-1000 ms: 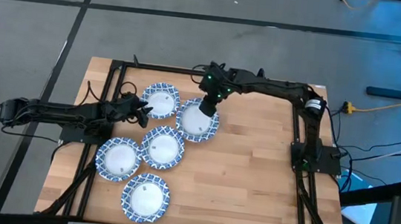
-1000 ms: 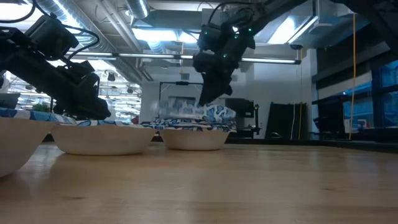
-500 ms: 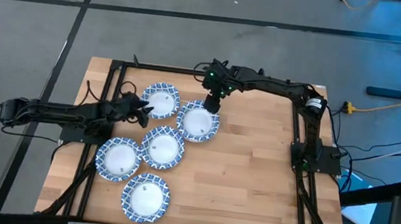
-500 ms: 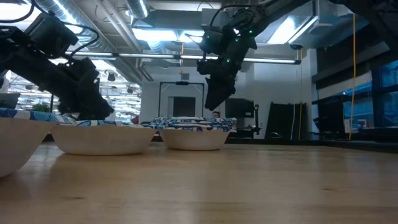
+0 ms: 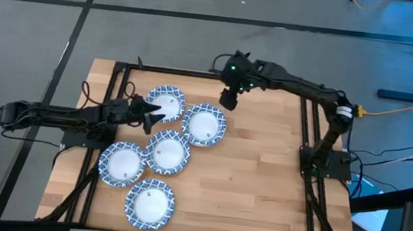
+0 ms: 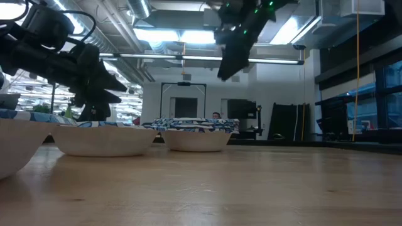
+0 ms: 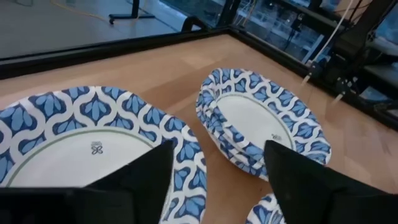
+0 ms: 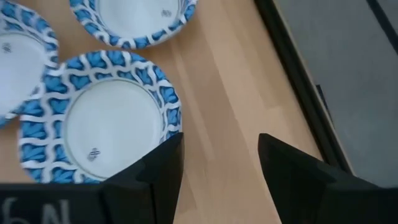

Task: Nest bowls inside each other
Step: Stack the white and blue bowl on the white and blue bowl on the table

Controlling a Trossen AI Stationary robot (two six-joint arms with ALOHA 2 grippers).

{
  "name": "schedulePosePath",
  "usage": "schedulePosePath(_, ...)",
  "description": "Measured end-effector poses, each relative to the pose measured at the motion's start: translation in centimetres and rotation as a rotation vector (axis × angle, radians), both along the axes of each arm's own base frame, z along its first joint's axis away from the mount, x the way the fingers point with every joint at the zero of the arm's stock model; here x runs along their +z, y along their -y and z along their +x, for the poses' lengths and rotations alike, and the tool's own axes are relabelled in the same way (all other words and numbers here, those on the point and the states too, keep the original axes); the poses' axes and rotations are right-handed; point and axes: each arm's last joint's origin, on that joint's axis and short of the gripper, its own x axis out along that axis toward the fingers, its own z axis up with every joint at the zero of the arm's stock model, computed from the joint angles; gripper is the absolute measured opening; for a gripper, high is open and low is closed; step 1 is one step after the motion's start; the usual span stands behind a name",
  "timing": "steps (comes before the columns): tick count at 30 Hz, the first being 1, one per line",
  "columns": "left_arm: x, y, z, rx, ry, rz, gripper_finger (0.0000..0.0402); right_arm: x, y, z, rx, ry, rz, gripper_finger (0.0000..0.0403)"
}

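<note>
right tool (image 5: 230, 100) lifted off behind the stack of bowls (image 5: 204, 125), fingers apart and empty, we judge to free that pile | left tool (image 5: 151, 112) spread over the far-left bowl (image 5: 165, 102), poised to pick | other bowls on tabletop (image 5: 260, 190)

bowls (image 5: 166, 152) crowding table's left half, right half (image 5: 261, 183) open

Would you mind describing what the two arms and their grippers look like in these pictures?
Both arms are dark, slender and jointed, with black cables running along them. The right gripper hangs from a wrist showing small green lights; near its base sits a light-coloured ring and a yellow cable. The left gripper ends in two pointed black fingers, broad and flat-faced in the wrist view.
</note>
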Motion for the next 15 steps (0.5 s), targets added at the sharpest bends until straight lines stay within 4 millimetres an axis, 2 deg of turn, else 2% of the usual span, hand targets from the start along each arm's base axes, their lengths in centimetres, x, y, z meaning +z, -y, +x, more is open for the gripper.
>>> schedulePosePath(4,0.2,-0.1,0.0,0.005,0.005,0.024,0.0298,1.9,-0.6,-1.7,-0.023,0.015,0.006,0.0205)
schedulePosePath(7,0.2,-0.1,0.0,-0.001,-0.008,0.051,0.0321,2.4,-1.2,-3.4,-0.033,0.013,0.012,0.0205)
schedulePosePath(10,0.4,-0.1,0.1,0.001,0.020,0.051,0.0326,2.1,-1.9,-5.6,-0.050,0.015,0.017,0.0205)
schedulePosePath(15,0.4,-0.1,0.1,0.011,0.021,0.058,0.0323,0.8,-3.0,-9.2,-0.105,0.124,-0.006,0.0205)
